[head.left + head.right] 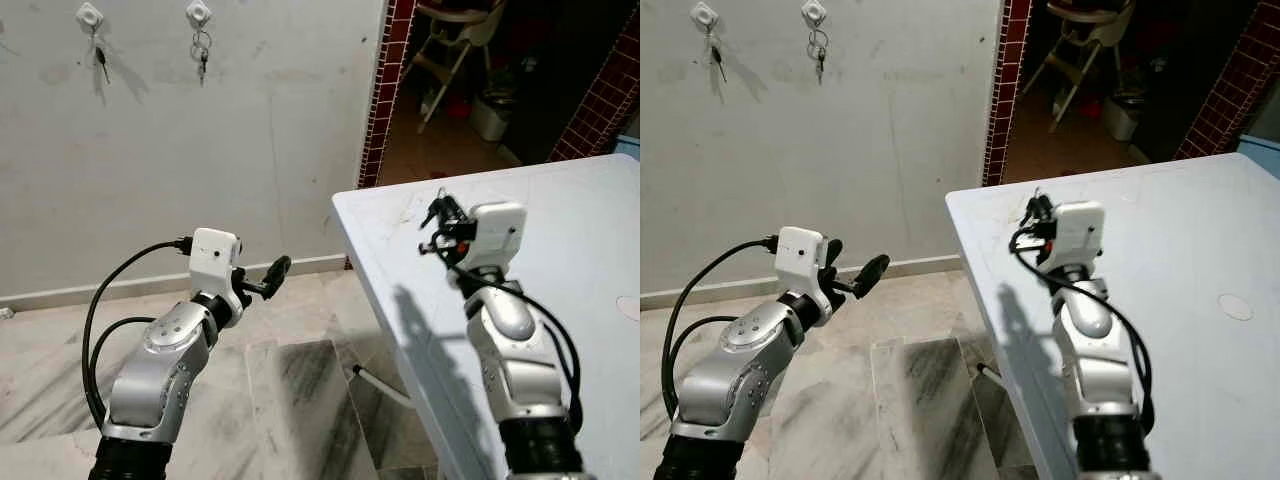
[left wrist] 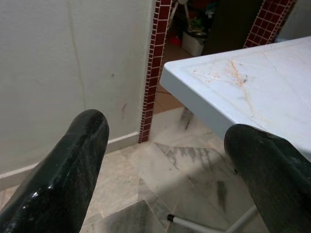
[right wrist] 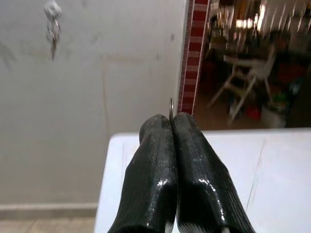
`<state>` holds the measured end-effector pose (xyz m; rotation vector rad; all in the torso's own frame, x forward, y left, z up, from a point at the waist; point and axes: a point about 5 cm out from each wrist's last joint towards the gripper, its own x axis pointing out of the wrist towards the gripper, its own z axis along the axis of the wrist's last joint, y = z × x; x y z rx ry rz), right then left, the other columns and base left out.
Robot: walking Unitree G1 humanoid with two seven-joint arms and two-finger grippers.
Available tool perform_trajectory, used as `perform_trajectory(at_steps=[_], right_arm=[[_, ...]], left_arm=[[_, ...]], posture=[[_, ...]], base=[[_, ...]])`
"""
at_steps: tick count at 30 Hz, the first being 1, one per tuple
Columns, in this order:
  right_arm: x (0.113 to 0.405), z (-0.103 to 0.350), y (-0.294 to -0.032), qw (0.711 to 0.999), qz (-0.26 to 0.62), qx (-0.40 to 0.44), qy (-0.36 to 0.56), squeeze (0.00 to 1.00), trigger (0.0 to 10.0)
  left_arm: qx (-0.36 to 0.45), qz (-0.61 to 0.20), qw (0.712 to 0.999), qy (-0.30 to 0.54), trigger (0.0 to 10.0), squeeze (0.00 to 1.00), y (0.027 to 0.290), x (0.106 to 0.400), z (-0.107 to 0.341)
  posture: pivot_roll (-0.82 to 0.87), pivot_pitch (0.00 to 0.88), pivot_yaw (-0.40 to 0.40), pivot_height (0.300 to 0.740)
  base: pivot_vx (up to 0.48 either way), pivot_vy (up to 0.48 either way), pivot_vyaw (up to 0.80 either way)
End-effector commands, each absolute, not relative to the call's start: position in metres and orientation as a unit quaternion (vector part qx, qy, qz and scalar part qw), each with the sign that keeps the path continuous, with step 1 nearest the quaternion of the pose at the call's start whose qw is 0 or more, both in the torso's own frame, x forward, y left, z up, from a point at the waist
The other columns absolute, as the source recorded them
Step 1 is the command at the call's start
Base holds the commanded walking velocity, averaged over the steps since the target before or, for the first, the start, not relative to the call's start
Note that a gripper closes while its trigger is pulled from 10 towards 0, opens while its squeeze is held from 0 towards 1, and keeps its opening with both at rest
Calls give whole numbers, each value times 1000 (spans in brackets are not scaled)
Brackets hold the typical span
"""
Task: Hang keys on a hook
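Note:
Two white hooks are fixed high on the grey wall. The left hook (image 1: 89, 14) carries a single key (image 1: 101, 62) and the right hook (image 1: 198, 12) carries a bunch of keys (image 1: 202, 55). My right gripper (image 1: 436, 218) is raised over the far left corner of the white table (image 1: 580, 230). Its fingers (image 3: 194, 160) are pressed together, and a thin metal piece (image 3: 171, 106), seemingly part of a key or ring, pokes out past the tips. Over the floor, my left gripper (image 1: 268, 276) is open with nothing in it and points toward the wall.
A red-tiled door frame (image 1: 380, 90) stands right of the wall. Behind it lies a dark room with a high chair (image 1: 450, 50) and a bin (image 1: 492, 115). A marble floor (image 1: 300, 400) lies below, and a table leg (image 1: 385, 385) slants across it.

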<state>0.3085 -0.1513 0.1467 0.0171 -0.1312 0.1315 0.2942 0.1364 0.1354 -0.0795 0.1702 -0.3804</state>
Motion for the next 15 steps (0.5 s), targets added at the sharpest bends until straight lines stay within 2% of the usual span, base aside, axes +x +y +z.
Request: perform_trajectory(at_steps=[1,4,15], right_arm=[[304,151,-148,996,62,12,-65,0,10000],[300,149,-143,996,64,18,-57,0,10000],[295,147,-132,997,71,23,-36,0,10000]], left_arm=[[-40,-185,978,85,10000,0,135,296,135],[-45,-185,977,90,10000,0,134,296,133],[-41,-193,976,88,10000,0,131,298,134]], posture=[[132,0,-39,740],[131,0,-37,740],[133,0,-35,740]], base=[[0,0,0],[0,0,0],[0,425,0]])
